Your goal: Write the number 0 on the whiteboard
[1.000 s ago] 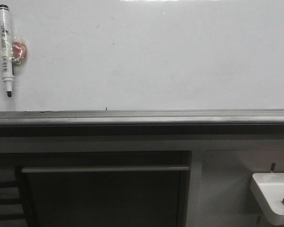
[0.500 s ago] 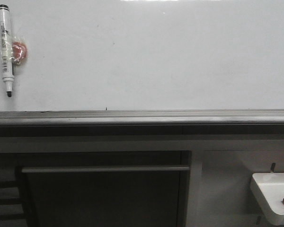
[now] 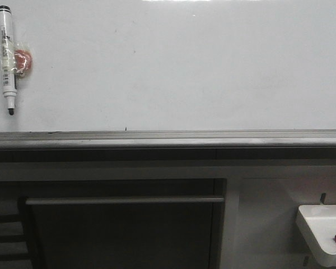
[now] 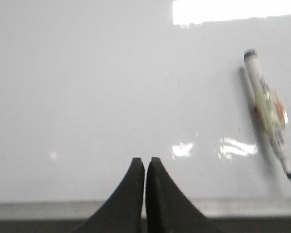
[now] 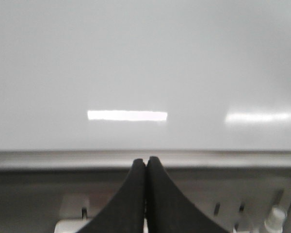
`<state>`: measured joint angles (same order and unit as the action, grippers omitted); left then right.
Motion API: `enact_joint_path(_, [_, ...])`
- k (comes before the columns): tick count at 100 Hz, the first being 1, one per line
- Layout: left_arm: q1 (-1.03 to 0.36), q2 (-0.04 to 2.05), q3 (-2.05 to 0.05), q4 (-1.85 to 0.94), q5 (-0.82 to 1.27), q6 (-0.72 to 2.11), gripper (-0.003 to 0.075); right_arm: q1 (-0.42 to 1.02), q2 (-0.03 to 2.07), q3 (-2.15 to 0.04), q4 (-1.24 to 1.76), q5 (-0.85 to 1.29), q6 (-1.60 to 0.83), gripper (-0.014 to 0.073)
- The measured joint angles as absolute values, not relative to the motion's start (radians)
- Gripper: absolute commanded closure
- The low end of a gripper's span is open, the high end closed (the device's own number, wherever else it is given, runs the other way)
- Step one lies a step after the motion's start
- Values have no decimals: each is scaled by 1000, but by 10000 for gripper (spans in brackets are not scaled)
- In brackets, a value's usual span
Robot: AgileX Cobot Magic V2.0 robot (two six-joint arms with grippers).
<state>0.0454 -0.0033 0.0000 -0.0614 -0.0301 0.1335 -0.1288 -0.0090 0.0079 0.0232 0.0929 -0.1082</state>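
Facing the robot, the whiteboard (image 3: 179, 67) carries no number 0; nothing is written yet. At ten o'clock in the front view hangs the marker (image 3: 8, 59), untouched. Left gripper (image 4: 145, 161) and right gripper (image 5: 146, 160) are both pressed together, empty.

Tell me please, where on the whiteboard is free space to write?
The whiteboard is bare from right of the marker with its red magnet to the right edge of the view, down to the grey rail. Only the top left corner is taken. No 0 is drawn yet.
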Motion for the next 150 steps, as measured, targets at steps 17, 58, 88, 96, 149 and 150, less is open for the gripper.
enact_joint_path(17, [45,-3,0,-62,-126,133,741,-129,-9,8,23,-118,-108,660])
enact_joint_path(58, [45,-3,-7,-153,-130,86,741,-129,-11,-8,23,-271,71,655])
enact_joint_path(88, [45,82,-270,-207,227,68,741,-127,89,-374,23,520,211,659])
enact_joint_path(96, [45,133,-308,-201,245,68,739,-127,134,-414,23,560,211,661])
enact_joint_path(149, [45,325,-315,-194,134,77,282,-92,165,-423,32,573,211,661])
enact_joint_path(150, [45,334,-315,-194,122,77,282,-89,165,-421,32,570,211,661])
